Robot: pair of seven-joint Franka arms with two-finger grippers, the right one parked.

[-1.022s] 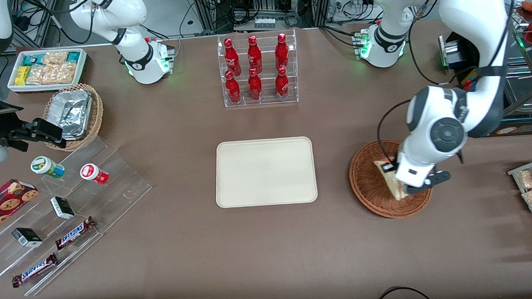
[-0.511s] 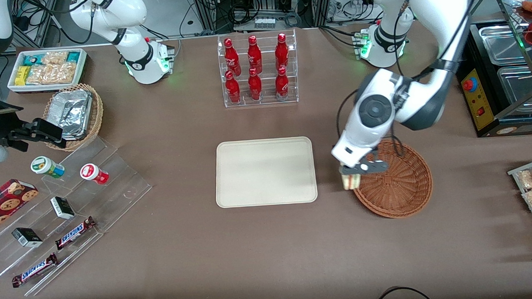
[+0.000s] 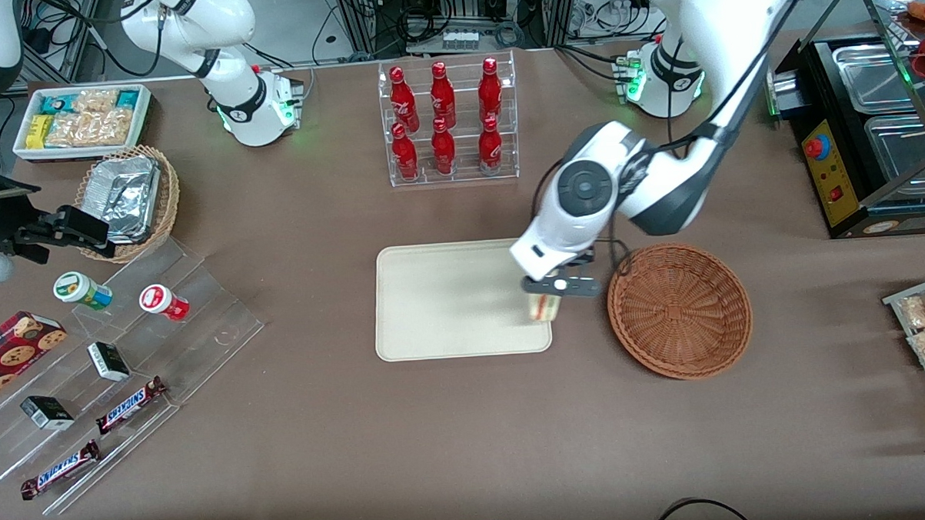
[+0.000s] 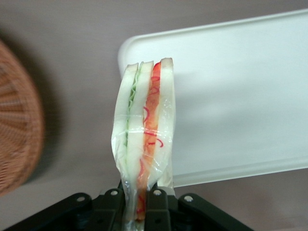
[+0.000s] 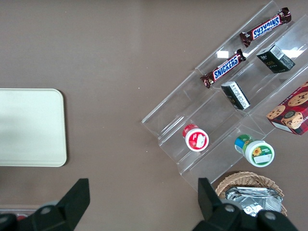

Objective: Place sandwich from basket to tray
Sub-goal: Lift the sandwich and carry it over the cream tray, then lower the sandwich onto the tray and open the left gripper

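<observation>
tool (image 3: 547,297) gripping sandwich (image 4: 144,130), above tray (image 3: 448,299)

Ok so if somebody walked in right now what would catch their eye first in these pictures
The pincer hangs over the cream tray's edge nearest the wicker basket, shut on a wrapped sandwich with red and green filling. The basket beside the tray holds nothing. Next, the rack of red bottles, farther from the front camera than the tray.
</observation>
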